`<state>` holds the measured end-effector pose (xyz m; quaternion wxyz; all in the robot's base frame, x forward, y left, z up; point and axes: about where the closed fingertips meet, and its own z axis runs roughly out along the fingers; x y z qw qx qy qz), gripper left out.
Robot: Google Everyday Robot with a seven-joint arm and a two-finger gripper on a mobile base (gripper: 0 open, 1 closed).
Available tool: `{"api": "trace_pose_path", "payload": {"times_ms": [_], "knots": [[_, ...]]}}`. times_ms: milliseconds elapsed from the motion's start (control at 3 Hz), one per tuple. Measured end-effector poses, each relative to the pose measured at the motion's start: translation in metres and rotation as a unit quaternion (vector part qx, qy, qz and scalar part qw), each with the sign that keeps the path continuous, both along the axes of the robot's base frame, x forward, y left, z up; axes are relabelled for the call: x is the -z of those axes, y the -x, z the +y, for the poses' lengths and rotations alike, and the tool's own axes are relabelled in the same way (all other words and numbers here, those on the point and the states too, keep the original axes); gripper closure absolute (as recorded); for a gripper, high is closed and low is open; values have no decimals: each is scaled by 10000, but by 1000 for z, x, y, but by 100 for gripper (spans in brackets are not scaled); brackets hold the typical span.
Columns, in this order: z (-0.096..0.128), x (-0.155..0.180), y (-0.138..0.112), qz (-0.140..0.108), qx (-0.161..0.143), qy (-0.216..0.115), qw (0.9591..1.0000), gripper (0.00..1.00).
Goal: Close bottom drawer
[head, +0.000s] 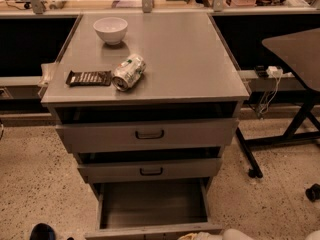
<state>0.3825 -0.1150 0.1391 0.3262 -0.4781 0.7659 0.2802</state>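
Observation:
The bottom drawer (152, 204) of the grey cabinet stands pulled far out, and its empty inside shows. Its front panel (150, 232) lies at the bottom edge of the camera view, and its handle is out of view. My gripper (194, 236) shows only as a pale tip at the bottom edge, right by the right end of that front panel. My white arm (242, 234) trails off to the right behind it.
The top drawer (149, 134) and middle drawer (150, 171) each stand slightly out. A white bowl (110, 30), a dark snack bar (89, 77) and a can on its side (128, 72) lie on the cabinet top. A dark table with legs (295, 134) stands at right. A dark object (42, 231) sits on the floor at bottom left.

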Motion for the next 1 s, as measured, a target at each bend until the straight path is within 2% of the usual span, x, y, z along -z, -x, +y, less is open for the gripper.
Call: {"api": "trace_pose_path", "payload": {"times_ms": [333,667,1000], "knots": [[1,-1,-15,-287,579,-385,9972,77],[2,-8,-29,-690,629,-692,9932,53],[2,-9,-31,-721,617,-706,9930,30]]}}
